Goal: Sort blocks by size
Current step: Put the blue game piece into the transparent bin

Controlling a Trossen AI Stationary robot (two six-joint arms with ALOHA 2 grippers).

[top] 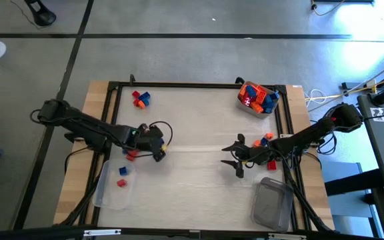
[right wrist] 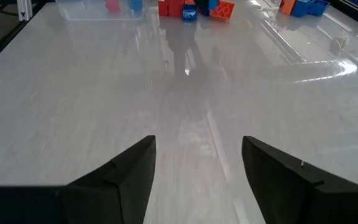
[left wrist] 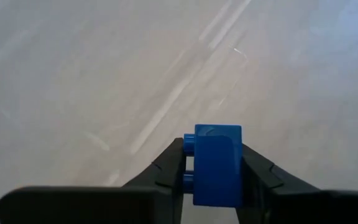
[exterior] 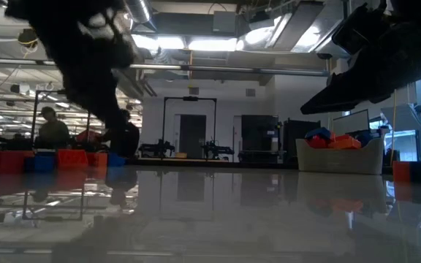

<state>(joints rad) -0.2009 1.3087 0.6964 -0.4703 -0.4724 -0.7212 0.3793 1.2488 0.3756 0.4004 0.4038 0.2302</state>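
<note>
My left pincer (left wrist: 213,168) clamps a blue block (left wrist: 216,163) above the worktop (top: 192,127). Right pincer (right wrist: 197,171) hangs wide open, w/ nothing in it.

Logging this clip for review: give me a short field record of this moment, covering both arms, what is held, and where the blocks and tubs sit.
left gripper: jaws shut on a blue block, above the table's left middle
right gripper: jaws open, empty, right of centre
tub of blocks: far right corner, full of red, orange and blue
left tub: near left, holds a red and a blue block
right tub: near right
loose blocks: far left of the table
</note>
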